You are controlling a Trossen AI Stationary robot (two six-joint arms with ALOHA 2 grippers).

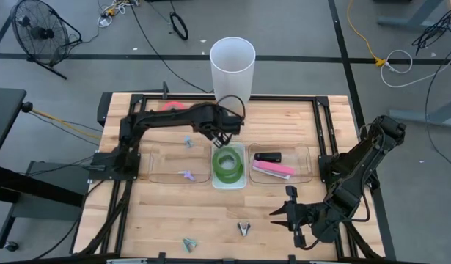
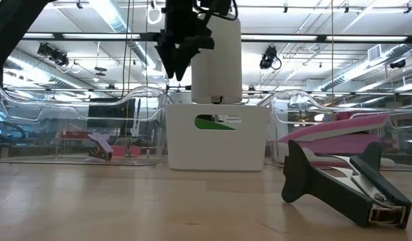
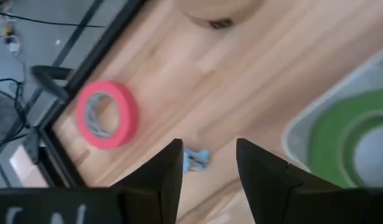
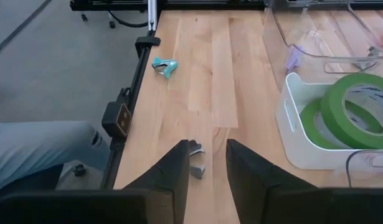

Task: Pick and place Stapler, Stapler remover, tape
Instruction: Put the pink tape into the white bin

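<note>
While the left gripper [image 1: 226,138] hangs above the far end of the white bin [image 1: 229,182], its jaws stand partly apart and hold nothing. 2 green tape rolls [image 1: 226,164] lie inside that bin at the middle of the wooden surface [image 1: 210,216]. The pinkish red tape roll [image 3: 106,114] lies flat on the wood near the far left edge. In the clear tray [image 1: 304,155] to the right sit a black stapler [image 1: 268,157] and a pink stapler [image 1: 273,170]. The right gripper [image 1: 282,211] waits near the front edge, jaws slightly apart and apparently empty, pointing toward a grey staple remover [image 1: 244,229].
</note>
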